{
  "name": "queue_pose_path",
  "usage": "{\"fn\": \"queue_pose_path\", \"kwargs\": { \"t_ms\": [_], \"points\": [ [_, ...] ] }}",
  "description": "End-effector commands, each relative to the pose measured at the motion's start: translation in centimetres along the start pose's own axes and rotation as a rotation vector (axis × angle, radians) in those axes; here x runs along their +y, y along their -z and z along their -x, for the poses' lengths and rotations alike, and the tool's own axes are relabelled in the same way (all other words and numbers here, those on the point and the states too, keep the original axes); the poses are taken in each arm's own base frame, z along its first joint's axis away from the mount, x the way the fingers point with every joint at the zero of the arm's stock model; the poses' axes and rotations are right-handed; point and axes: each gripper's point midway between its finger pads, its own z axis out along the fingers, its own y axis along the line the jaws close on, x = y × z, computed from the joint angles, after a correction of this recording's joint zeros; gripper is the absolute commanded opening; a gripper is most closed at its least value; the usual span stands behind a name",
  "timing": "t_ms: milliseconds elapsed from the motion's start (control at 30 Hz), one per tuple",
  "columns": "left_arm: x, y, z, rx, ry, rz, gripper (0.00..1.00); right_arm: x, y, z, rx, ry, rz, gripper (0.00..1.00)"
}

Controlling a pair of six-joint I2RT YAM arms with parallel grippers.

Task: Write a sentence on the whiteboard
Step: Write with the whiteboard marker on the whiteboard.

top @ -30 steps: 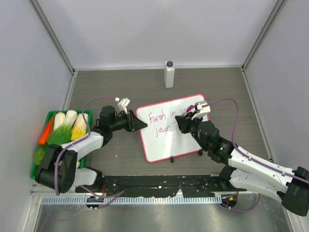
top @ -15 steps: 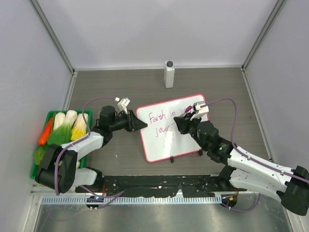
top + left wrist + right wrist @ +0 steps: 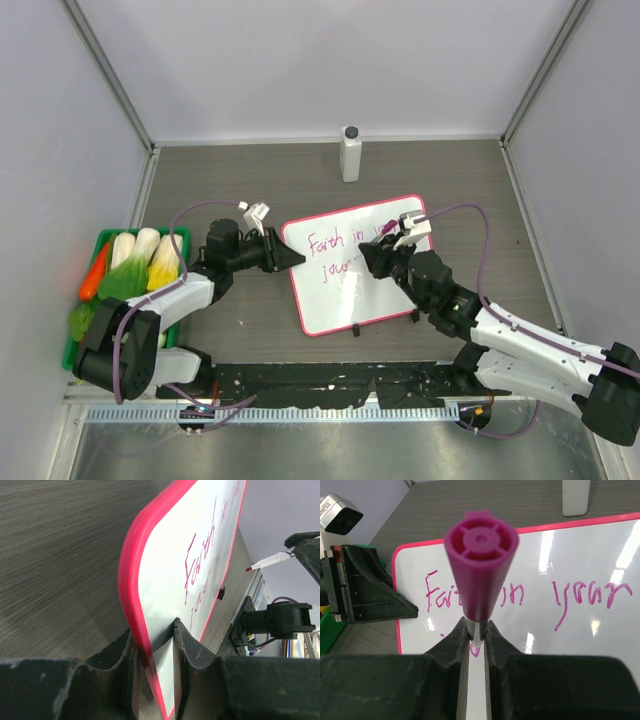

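Dark wood-grain table [image 3: 250,180], enclosed by pale walls on three sides.

1. Left gripper [image 3: 285,257]: reaches in from the near left. Its jaws pinch the left edge of the whiteboard. The left wrist view shows the pink-red frame wedged between the two fingers [image 3: 181,645].

2. Right gripper [image 3: 372,258]: comes from the near right and sits over the right half of the board. Its jaws are clamped on a magenta marker [image 3: 480,570], with the cap end toward the wrist camera and the tip pointing down at the board. The left wrist view shows the marker's red tip close to the writing surface. Whether it touches cannot be told.

3. Green tray [image 3: 100,235]: at the near left edge of the table, well apart from the board. It holds toy vegetables, an orange carrot [image 3: 93,272] and white-and-green cabbages [image 3: 150,255] among them.

4. Whiteboard [image 3: 360,290]: at the middle of the table between the two grippers, turned slightly anticlockwise. Two black clip feet [image 3: 356,329] sit on its near edge.

5. Sentence [image 3: 335,245]: pink cursive in two lines. The upper line reads "Faith in your" in the right wrist view. The lower line begins "jou", and the rest is hidden behind the right gripper.

6. White bottle [image 3: 350,155]: has a dark cap and stands upright at the far edge of the table, beyond the board and apart from it.
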Motion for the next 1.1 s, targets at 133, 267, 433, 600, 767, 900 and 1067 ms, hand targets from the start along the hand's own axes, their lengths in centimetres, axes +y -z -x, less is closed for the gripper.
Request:
{"fn": "queue_pose_path", "kwargs": {
  "t_ms": [133, 267, 433, 600, 767, 900, 1067],
  "points": [
    [6.1, 0.3, -0.1, -0.034, -0.131, 0.266, 0.00, 0.7, -0.6, 0.4, -0.022, 0.007, 0.028, 0.01],
    [6.0, 0.3, -0.1, -0.034, -0.132, 0.262, 0.00, 0.5, -0.9, 0.3, -0.020, 0.009, 0.012, 0.01],
    [5.9, 0.2, 0.0, -0.035, -0.132, 0.262, 0.00, -0.1, -1.4, 0.0, -0.014, 0.017, -0.027, 0.01],
    [6.0, 0.3, -0.1, -0.032, -0.132, 0.263, 0.00, -0.3, -2.0, -0.4, -0.005, 0.013, -0.048, 0.01],
    [5.9, 0.3, -0.1, -0.032, -0.134, 0.260, 0.00, -0.6, -2.3, -0.7, -0.008, 0.009, -0.064, 0.01],
    [5.9, 0.3, -0.1, -0.033, -0.135, 0.261, 0.00, -0.7, -2.3, -0.4, -0.026, -0.003, -0.069, 0.02],
    [5.8, 0.2, -0.1, -0.032, -0.135, 0.257, 0.00, -0.9, -2.6, -0.3, -0.033, -0.007, -0.088, 0.01]
  ]
}}
